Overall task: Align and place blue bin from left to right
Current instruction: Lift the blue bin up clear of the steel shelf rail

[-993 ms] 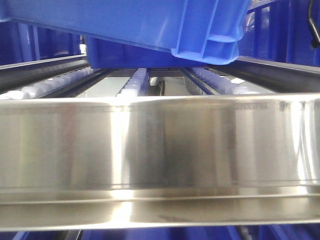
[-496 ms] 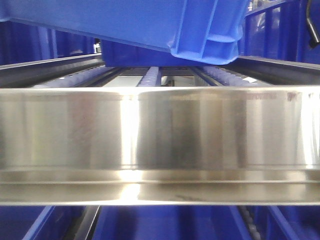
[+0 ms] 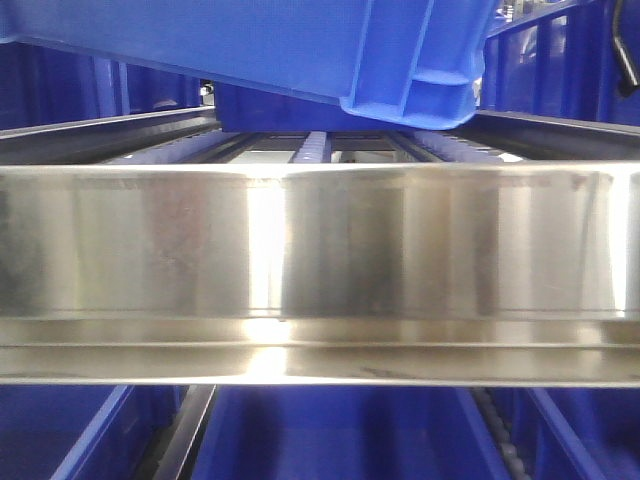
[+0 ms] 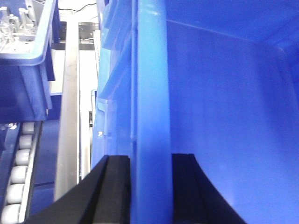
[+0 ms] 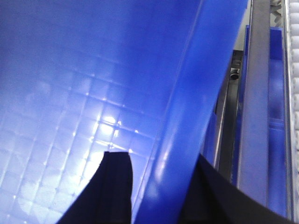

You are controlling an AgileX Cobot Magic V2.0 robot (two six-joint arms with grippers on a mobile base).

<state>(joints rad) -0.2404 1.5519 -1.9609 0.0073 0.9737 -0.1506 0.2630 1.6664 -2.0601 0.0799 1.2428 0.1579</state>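
Blue bin: the blue bin (image 3: 300, 45) is up at the top of the front view, over the roller shelf. It is tilted, and its ribbed corner at the right hangs lowest. I cannot tell if that corner touches the rollers.
Left fingers: the two black left fingers (image 4: 117, 186) are closed tight on one side wall of the bin. One finger is on the outside and one is on the inside, both pressed flat on the blue plastic.
Right fingers: the right fingers (image 5: 114, 186) pinch another wall of the same bin. One is inside, over the bin's squared floor, and one is outside.
Roller tracks: rows of small rollers (image 3: 312, 148) run from near to far under the bin. White rollers (image 4: 18, 177) also show at the left of the left wrist view.
Steel bar: a wide shiny steel bar (image 3: 320, 260) crosses the near side of the shelf, below the bin.
Far bin: another blue bin (image 3: 270, 110) sits at the far end of the rollers.
Parts bin: a blue bin with metal parts (image 4: 28, 70) is off to the left, past a gray rail (image 4: 67, 116).
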